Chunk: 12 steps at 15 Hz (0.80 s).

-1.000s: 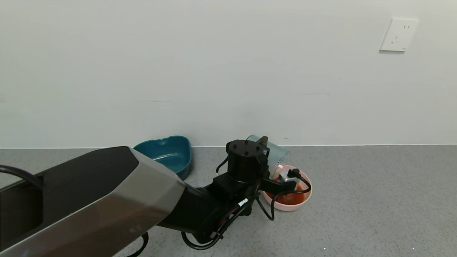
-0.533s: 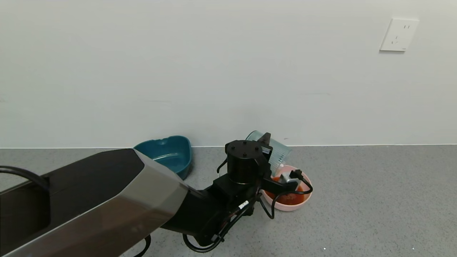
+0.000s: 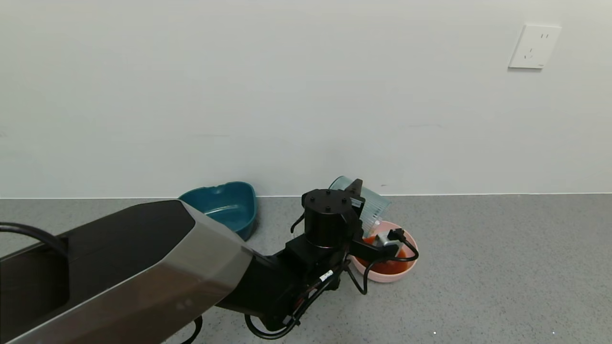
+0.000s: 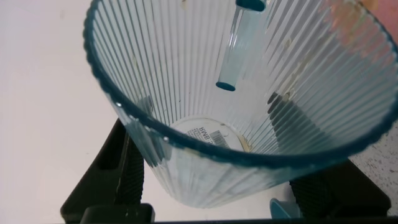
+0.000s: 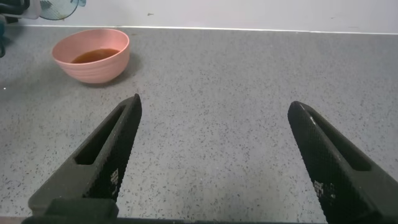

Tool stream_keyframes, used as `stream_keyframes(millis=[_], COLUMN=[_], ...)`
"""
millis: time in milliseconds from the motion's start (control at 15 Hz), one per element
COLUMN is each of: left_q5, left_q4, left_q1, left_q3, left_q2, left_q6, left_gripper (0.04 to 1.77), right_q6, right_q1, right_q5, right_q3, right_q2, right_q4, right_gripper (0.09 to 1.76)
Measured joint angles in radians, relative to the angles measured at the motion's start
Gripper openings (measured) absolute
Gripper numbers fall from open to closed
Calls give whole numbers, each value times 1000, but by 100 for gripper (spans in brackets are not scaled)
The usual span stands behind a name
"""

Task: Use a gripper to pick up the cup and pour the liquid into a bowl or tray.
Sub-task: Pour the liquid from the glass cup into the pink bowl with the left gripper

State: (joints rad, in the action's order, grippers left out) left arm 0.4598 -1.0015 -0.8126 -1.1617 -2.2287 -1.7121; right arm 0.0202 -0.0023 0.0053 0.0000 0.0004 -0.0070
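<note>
My left gripper (image 3: 361,203) is shut on the ribbed pale teal cup (image 3: 370,203) and holds it tipped mouth-down over the pink bowl (image 3: 406,268). Orange-red liquid (image 3: 388,265) lies in the bowl. In the left wrist view the cup (image 4: 249,112) fills the frame and looks empty, with a black finger (image 4: 130,180) on either side of it. My right gripper (image 5: 214,143) is open and empty, low over the grey floor, out of the head view. From there the bowl (image 5: 92,57) with its liquid (image 5: 94,56) stands far off.
A dark teal tub (image 3: 224,206) stands against the white wall, left of the bowl. My left arm (image 3: 124,272) crosses the lower left of the head view, with loose black cables (image 3: 373,267) by the bowl. Grey speckled floor stretches to the right.
The cup has tilted up steeper over the bowl and shifted slightly. The left wrist has risen a little. The bowl holds the liquid throughout.
</note>
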Motion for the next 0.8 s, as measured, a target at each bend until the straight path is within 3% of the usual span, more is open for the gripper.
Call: stream_keyframes(millis=[267,600,800], left_q5=[7,32,32], left_q4=[5,32,106], left_q1=[3,1,-5], left_q3=[-8,-20,-24], left_q2=[-3,-10,-3], left_q6=[54,271,458], left_gripper=[129,129,129], right_q6=[0,0,0], right_q1=[0,0,0], right_q5=[0,0,0], right_q3=[0,0,0], right_q2=[0,0,0], right_q4=[0,0,0], right_gripper=[171,171,171])
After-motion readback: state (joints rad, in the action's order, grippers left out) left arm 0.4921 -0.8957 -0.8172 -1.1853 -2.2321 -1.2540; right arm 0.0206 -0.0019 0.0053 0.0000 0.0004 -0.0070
